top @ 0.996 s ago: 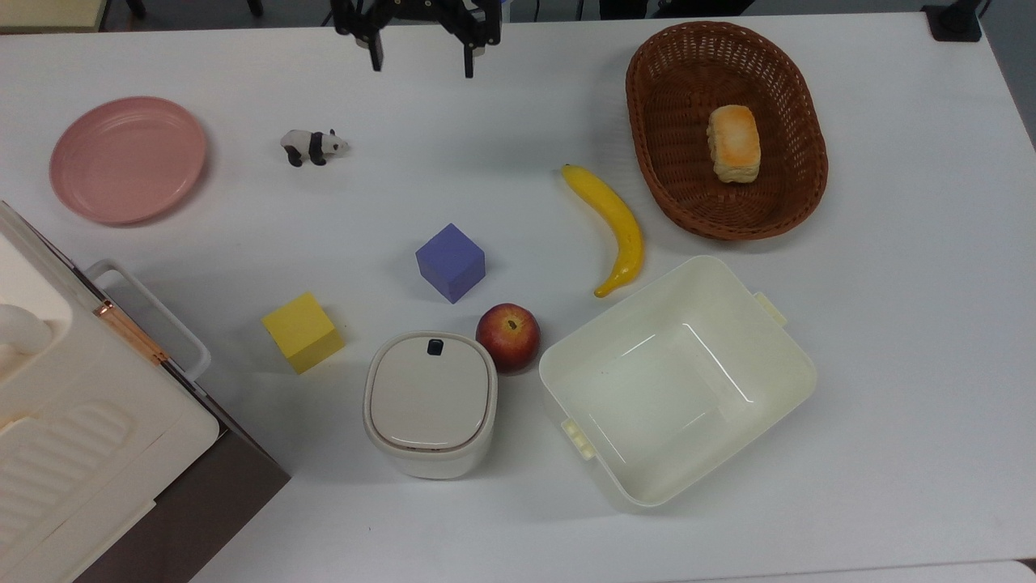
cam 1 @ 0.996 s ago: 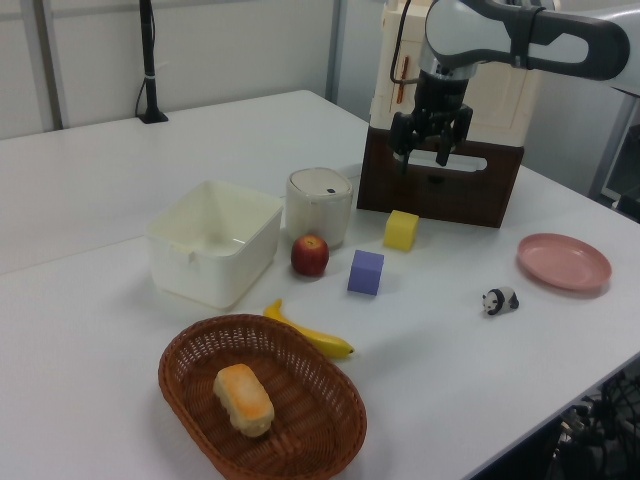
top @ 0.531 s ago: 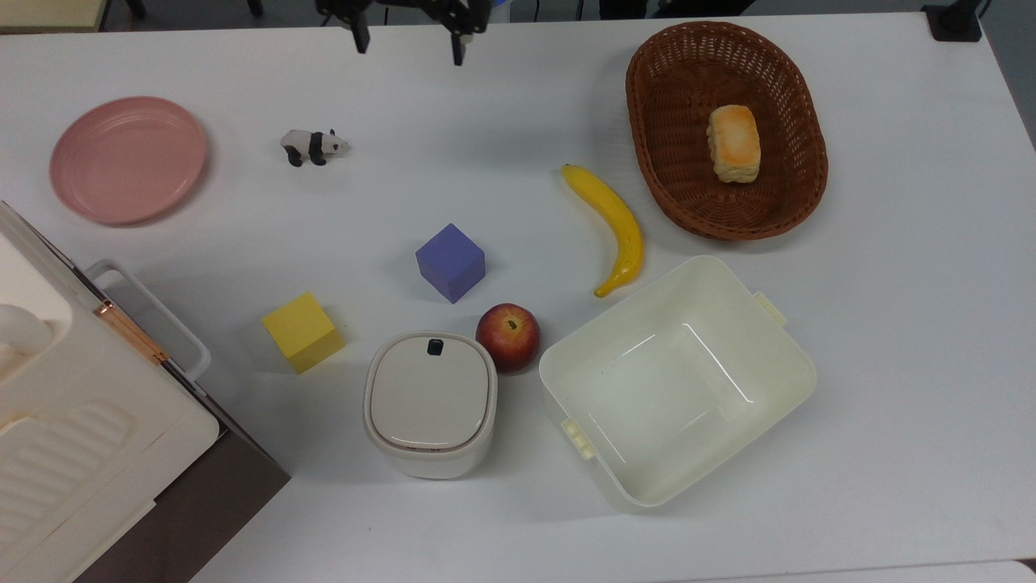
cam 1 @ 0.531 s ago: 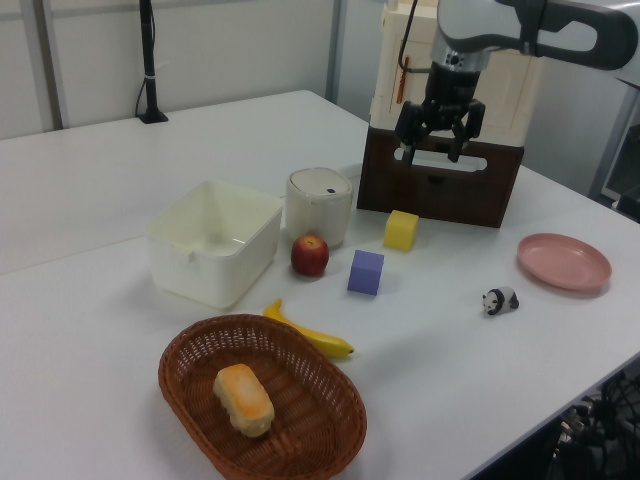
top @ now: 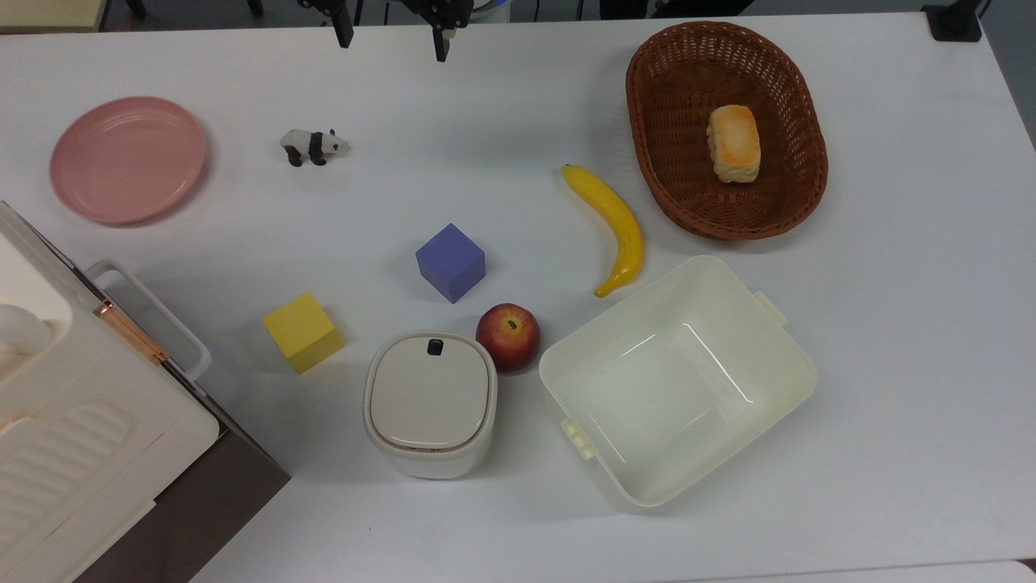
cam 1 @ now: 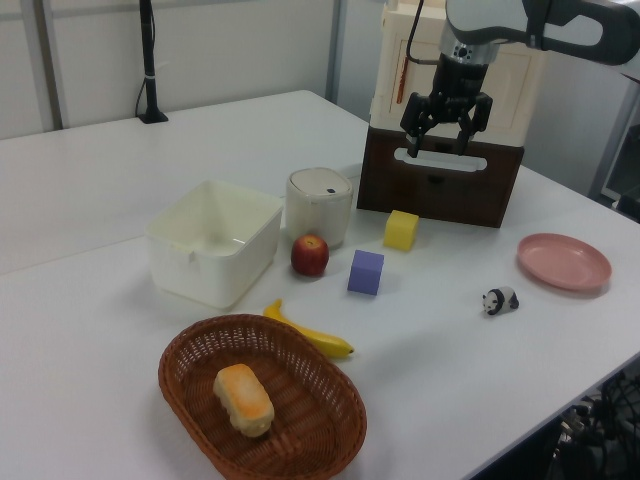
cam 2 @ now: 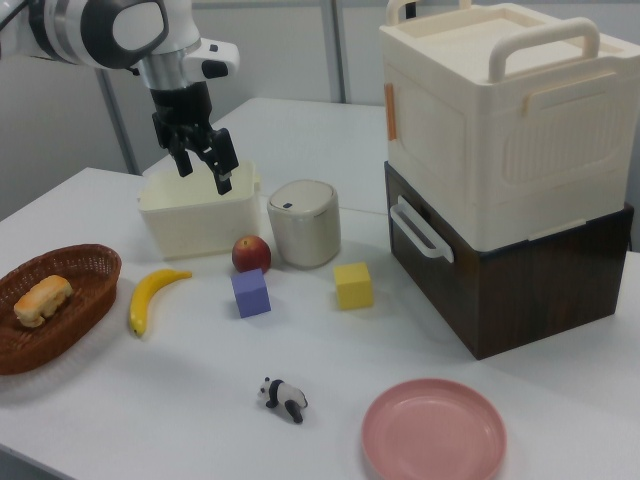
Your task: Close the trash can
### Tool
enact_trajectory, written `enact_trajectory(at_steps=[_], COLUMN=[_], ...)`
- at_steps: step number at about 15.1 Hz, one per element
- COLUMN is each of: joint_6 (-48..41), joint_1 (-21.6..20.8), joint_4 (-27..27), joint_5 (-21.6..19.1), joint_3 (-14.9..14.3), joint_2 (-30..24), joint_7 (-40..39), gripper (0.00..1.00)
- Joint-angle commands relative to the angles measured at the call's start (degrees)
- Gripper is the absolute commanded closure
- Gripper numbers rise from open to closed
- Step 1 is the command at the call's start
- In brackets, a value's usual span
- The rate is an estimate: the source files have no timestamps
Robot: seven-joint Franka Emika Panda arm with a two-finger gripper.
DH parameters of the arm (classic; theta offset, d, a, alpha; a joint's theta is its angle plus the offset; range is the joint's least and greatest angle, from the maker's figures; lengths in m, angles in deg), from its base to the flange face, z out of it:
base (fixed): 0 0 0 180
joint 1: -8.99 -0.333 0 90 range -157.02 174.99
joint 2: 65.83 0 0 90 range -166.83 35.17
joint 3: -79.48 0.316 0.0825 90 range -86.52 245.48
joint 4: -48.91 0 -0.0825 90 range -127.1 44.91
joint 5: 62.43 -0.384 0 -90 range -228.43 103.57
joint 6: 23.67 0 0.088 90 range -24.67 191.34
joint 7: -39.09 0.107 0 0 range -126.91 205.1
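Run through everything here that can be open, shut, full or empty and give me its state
trash can: lid shut
claw: open, holding nothing
large tub: empty
basket: holds one bread roll
pink plate: empty

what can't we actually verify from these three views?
- Inside of the trash can: its lid lies flat on top in the top, left and right views.
- Latch state: the button is too small to read in the top view.
- Gripper: the top view's upper edge cuts off all but the fingertips.
- Appliance: cropped by the top view's left edge.
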Motion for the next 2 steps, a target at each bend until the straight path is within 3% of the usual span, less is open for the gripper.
enact_trajectory(at_steps=[1,2], joint_6=[-1.3,-1.3], joint_1=[-0.8,-0.8], joint_4=[0.1,0.1], joint_5=[-1.1,-1.1], joint_3=[-0.6,-0.6], joint_2=[-0.3,-0.3], joint_7=[0.7,0.7], gripper=[0.00,0.00])
